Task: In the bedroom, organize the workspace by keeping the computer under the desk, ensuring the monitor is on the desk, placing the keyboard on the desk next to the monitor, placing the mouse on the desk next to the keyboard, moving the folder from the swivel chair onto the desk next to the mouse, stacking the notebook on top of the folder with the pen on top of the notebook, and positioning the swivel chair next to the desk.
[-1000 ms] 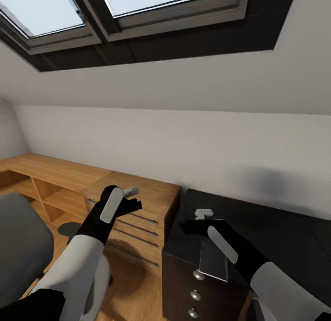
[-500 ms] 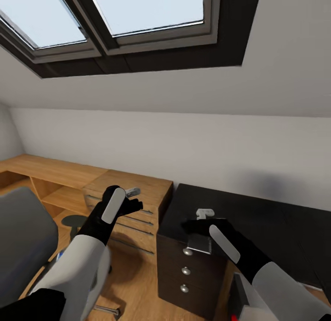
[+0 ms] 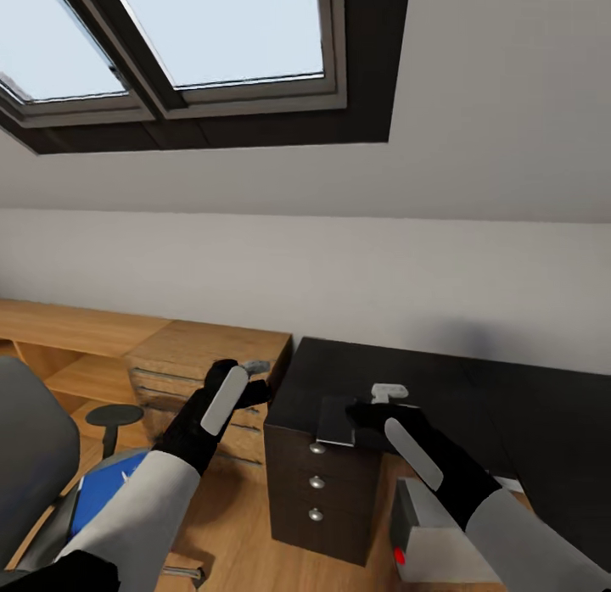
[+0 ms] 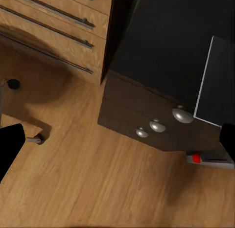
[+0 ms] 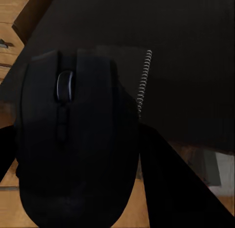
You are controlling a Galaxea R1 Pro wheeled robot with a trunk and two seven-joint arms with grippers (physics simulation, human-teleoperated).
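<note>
**Mouse in the right pincer, desk directly below it**

The right gripper (image 3: 363, 414) hangs over the near corner of the desk (image 3: 475, 388), and its wrist camera shows the mouse (image 5: 73, 140) close between the fingers, wheel end pointing away from the wrist. It looks pinched there, though the dark render makes the contact itself hard to confirm. Just beyond the mouse and under the pincer lies the notebook (image 3: 336, 421), its spiral edge running along the line of the fingers and one end overhanging the drawer front. So the drop spot for the mouse is next to the keyboard on the black top; the right arm is the one already above the desk.

The left gripper (image 3: 255, 380) is off to the side above the wooden floor, nothing between its fingers, which look spread. The folder (image 3: 106, 499) rests on the swivel chair (image 3: 30, 456) beneath that left arm. The computer (image 3: 433, 533) stands on the floor below the right forearm.
</note>
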